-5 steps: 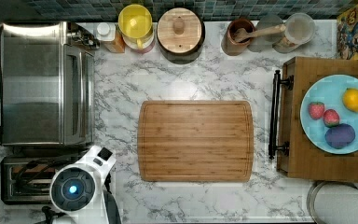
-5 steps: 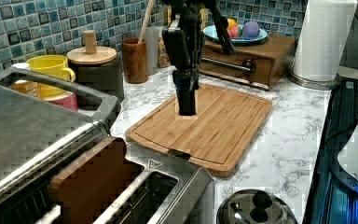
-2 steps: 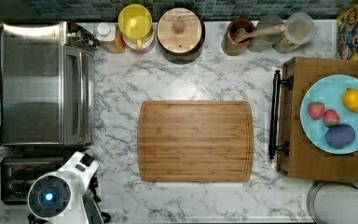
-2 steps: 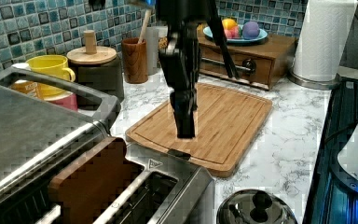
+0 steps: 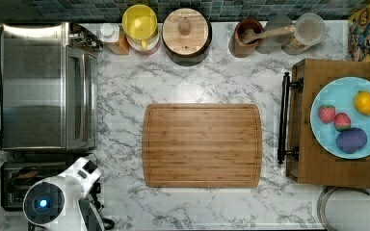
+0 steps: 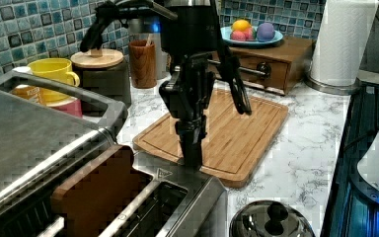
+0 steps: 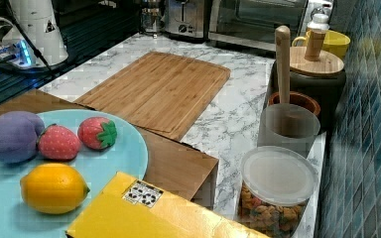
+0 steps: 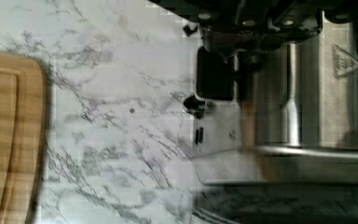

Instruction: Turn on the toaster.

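Note:
The toaster (image 6: 148,197) is a small brushed-steel box in the left view's foreground, with a brown slice standing in one of its top slots. In the top view the toaster (image 5: 12,185) sits at the bottom left, partly under my arm. My gripper (image 6: 192,159) points straight down with its fingers shut and empty, its tips right at the toaster's end nearest the cutting board. The wrist view shows the steel toaster (image 8: 307,116) top and its black lever (image 8: 214,74) directly below my fingers. Whether the tips touch the lever is unclear.
A large steel toaster oven (image 5: 48,86) stands right behind the toaster. A wooden cutting board (image 5: 202,144) lies mid-counter. A kettle lid (image 6: 271,222) is close by. Jars and mugs line the back wall; a wooden drawer box (image 5: 308,173) carries a plate of fruit.
My arm has shifted slightly toward the top view's left, and the gripper has come down to the toaster's end.

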Available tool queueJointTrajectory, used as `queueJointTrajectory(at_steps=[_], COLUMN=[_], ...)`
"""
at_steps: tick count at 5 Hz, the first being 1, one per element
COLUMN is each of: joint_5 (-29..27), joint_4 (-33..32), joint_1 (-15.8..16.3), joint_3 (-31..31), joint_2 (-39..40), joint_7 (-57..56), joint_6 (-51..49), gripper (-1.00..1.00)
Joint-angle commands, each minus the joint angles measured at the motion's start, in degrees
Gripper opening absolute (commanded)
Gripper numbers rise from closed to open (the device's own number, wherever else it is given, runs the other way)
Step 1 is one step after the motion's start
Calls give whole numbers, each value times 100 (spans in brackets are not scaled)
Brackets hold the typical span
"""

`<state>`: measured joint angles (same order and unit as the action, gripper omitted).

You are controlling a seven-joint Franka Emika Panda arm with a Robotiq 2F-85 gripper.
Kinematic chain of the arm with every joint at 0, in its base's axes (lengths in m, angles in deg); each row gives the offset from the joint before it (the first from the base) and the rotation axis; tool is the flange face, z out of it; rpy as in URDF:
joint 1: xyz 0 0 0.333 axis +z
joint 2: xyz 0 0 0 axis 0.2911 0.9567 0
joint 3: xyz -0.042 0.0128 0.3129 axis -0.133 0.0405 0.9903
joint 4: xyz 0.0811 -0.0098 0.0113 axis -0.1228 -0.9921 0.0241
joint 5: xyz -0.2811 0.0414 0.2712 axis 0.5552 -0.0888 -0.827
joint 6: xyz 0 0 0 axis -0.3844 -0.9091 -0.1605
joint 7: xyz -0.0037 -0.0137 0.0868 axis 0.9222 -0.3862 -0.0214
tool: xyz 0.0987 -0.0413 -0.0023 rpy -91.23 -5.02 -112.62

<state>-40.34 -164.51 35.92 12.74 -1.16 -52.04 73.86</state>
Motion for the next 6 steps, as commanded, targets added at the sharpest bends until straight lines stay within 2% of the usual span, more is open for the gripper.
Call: queueJointTrajectory(at_steps=[1,3,5,6], joint_5=[-30,253,-22,29], joint_4=[709,706,640,499], joint_1=[-121,-83,117,9], joint_3=[-84,-93,-154,-62], joint_2=[-8,537,856,926], joint_7=[97,123,-176,-179], joint_6=[-80,-231,-375,-308], gripper=[-100,-100,-100,-100])
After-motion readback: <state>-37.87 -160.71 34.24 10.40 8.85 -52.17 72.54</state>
